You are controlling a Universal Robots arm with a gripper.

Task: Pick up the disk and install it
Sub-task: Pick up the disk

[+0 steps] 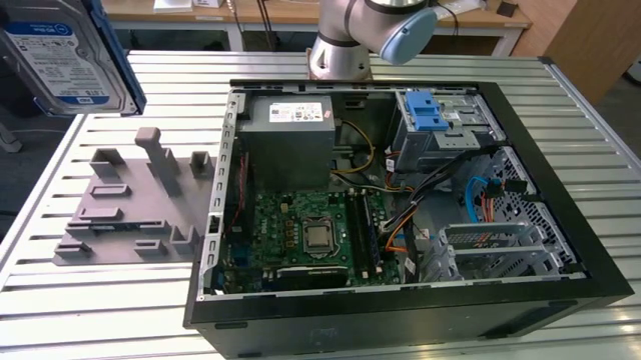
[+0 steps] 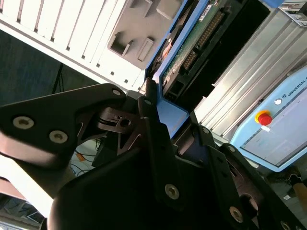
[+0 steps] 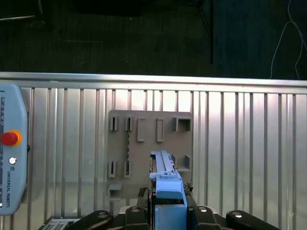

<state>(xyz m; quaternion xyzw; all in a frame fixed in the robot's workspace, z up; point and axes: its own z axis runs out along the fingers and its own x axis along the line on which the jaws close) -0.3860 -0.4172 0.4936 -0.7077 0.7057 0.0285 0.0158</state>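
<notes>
Disk (image 1: 65, 66) clamped by its blue edge between the fingers (image 2: 149, 125) of the gripper (image 3: 168, 194), held above a grey holder (image 3: 144, 139)

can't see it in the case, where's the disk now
The disk hangs at the exterior view's upper left, above the grey fixture plate and outside the computer case; in the first wrist view the gripper is shut on its carrier.
</notes>
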